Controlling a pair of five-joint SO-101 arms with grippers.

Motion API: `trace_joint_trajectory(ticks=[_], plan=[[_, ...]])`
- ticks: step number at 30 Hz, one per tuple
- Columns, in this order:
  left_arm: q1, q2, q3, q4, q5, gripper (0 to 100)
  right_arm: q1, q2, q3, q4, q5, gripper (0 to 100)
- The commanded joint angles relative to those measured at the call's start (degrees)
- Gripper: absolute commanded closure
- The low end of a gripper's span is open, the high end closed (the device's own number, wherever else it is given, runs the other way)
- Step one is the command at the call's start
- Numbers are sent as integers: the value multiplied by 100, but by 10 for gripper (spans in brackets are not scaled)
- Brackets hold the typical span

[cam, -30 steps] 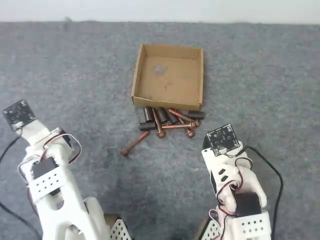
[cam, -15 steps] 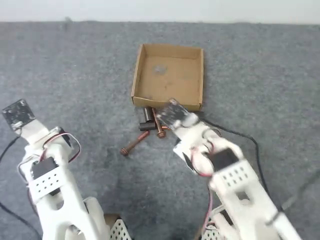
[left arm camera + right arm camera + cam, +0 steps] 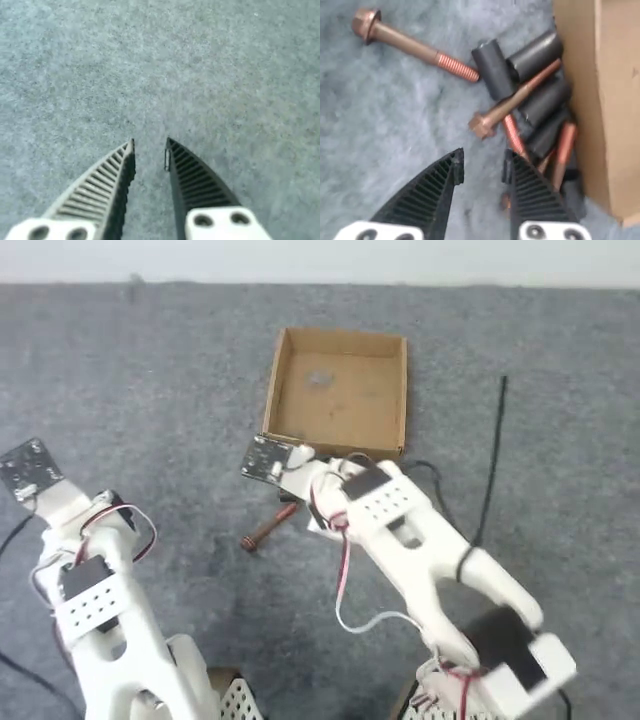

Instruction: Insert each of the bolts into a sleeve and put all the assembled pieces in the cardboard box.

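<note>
The left claw (image 3: 149, 142), slightly parted, hangs over grey tabletop (image 3: 225, 60). Farther on, the right claw (image 3: 484, 155), parted and empty, hovers at the tangled bolts (image 3: 520, 96) and sleeves (image 3: 535, 50) against the cardboard box (image 3: 620, 75); singling out one bolt mid-shank looks the cleanest grab.

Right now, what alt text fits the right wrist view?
The right gripper, open, hangs over grey carpet just short of a heap of copper bolts and black sleeves beside the cardboard box's outer wall. Another bolt lies at the heap's edge.
</note>
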Motion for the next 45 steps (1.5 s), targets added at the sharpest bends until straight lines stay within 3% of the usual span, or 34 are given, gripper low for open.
trace_joint_trajectory(ticks=[1, 13, 26, 30, 32, 37, 45], plan=[[-62, 70, -286, -281, 53, 902, -48, 286, -835, -31, 158, 875], [-343, 2611, -1692, -299, 53, 904, -426, 1516, -1934, -40, 756, 876], [-273, 2418, -1569, -299, 53, 904, -286, 3204, -3402, -22, 782, 878], [-273, 2418, -1569, -316, 53, 904, -66, 3565, -3657, -4, 782, 961], [-281, 2418, -1569, -316, 53, 904, -57, 3565, -3710, 215, 782, 985], [-281, 2418, -1569, -316, 53, 904, -92, 3530, -3859, 963, 747, 913], [-290, 2426, -1569, -316, 44, 903, -48, 3160, -4018, 1833, 677, 917]])
